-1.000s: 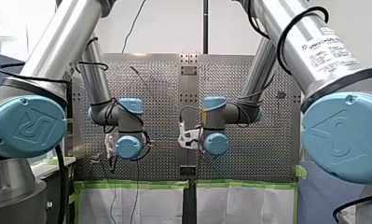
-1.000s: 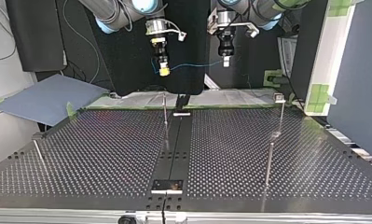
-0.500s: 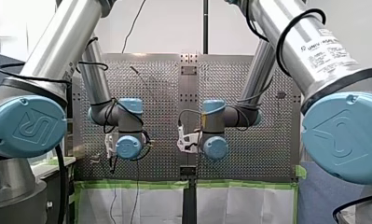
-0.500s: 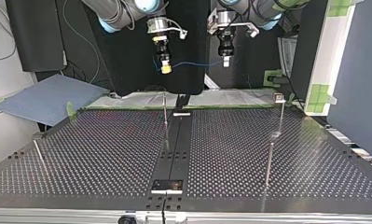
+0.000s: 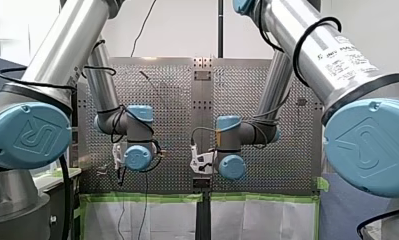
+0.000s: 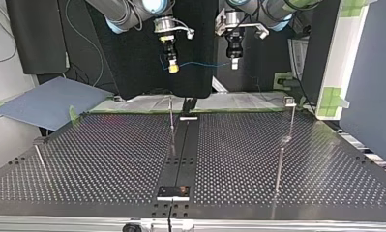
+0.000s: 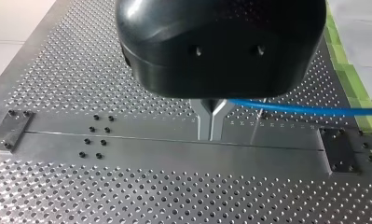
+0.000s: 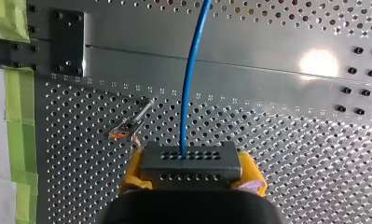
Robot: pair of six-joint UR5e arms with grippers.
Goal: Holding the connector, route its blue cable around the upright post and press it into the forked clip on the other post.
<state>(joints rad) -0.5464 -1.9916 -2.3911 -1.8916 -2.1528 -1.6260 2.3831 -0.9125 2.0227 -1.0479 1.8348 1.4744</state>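
Right pincer (image 6: 173, 69) has slid toward the top view's right over the last second, closing on the left pincer (image 6: 234, 63). The front view has its wrist lower than before. Left arm hasn't budged.

Landmark: centre post (image 6: 171, 115), the thin rod on the desk (image 6: 108, 159) beside the dark middle strip.

- Our right pincer hangs above the centre post's tip, well clear of it and almost in line with it. Its yellow pads are clenched on the dark grey connector (image 8: 190, 162), one pad per side.
- Blue cable (image 8: 188, 88) leaves the connector's face and runs straight away from it. In the top view it spans with a slight sag to our left pincer, all of it above the centre post and touching no post.
- Our left pincer sits higher than the centre post and off to its right in the top view. In the left wrist view its metal fingers (image 7: 203, 123) close into a V with the tips together. The cable exits sideways from between them, so we read it as gripping the cable.
- To the centre post's right in the top view stand a headed post (image 6: 291, 116) further back and a plain post (image 6: 279, 166) nearer the camera. We can't tell whether that head is forked.
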